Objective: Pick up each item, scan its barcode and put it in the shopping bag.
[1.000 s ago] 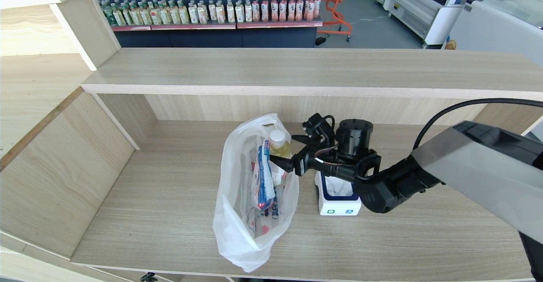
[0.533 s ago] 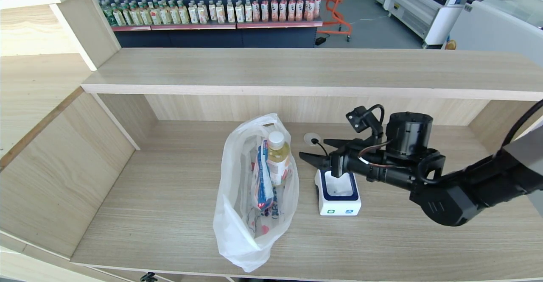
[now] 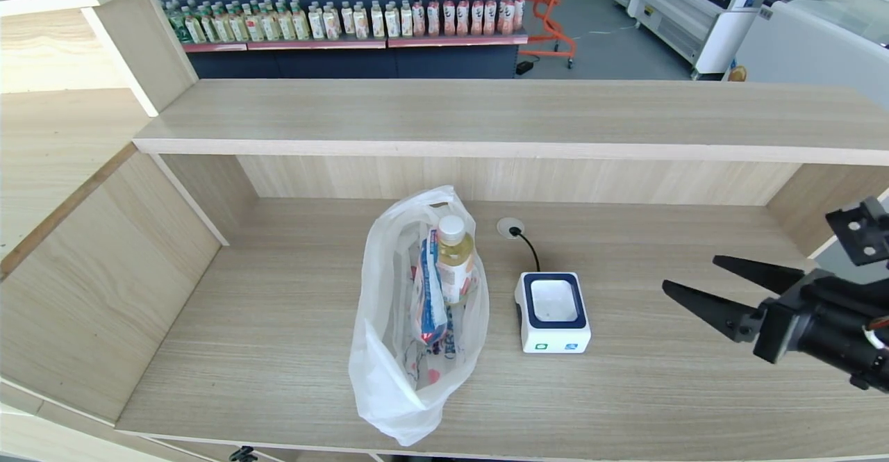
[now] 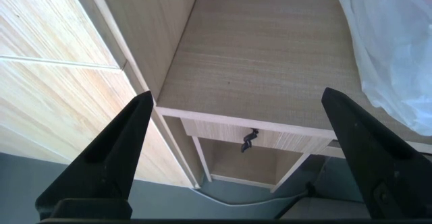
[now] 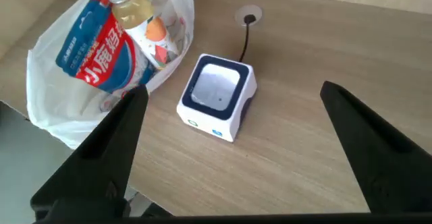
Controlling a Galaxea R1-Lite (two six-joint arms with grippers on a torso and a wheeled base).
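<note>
Shopping bag (image 3: 389, 378), one, stands on the counter (image 3: 660, 392) just left of the single scanner (image 3: 553, 311). Inside lean one blue packet (image 3: 432, 295) and one capped bottle (image 3: 455, 257); whatever lies beneath them is hard to make out. Right gripper (image 3: 690, 272), wide and empty, has drawn back from the bag to well right of the scanner; left gripper (image 4: 236, 94) gapes wide over the counter's front edge

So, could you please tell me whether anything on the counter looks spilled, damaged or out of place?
Nothing stands out. The shopping bag stands open on the counter with the capped bottle roughly upright and a snack packet inside; the scanner sits flat beside it.
</note>
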